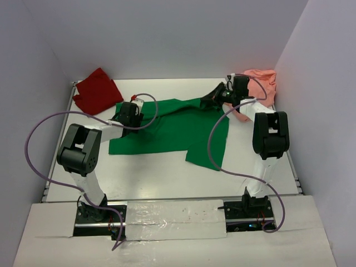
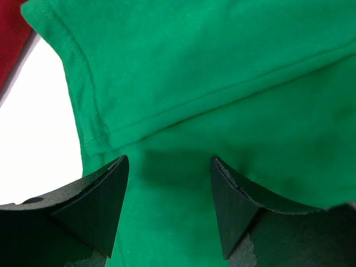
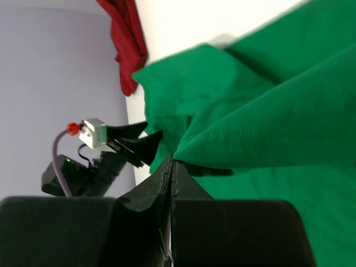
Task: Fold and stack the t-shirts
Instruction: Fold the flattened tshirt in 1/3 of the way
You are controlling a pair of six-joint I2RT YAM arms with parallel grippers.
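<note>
The bright green t-shirt (image 1: 172, 127) lies spread across the middle of the table. My left gripper (image 1: 133, 115) hovers over its left part, open, with only green cloth (image 2: 222, 83) showing between the fingers (image 2: 169, 161). My right gripper (image 1: 214, 95) is shut on a hemmed corner of the green t-shirt (image 3: 267, 128) at the tips (image 3: 171, 161), holding that back right corner up off the table. The dark red t-shirt (image 1: 97, 92) lies crumpled at the back left. The salmon pink t-shirt (image 1: 260, 83) is bunched at the back right, partly behind the right arm.
Grey walls enclose the table on the left, back and right. Purple cables loop from both arms over the table, one (image 1: 214, 142) crossing the green shirt's right side. The red shirt (image 2: 11, 39) and bare white table (image 2: 39, 128) lie just left of my left gripper.
</note>
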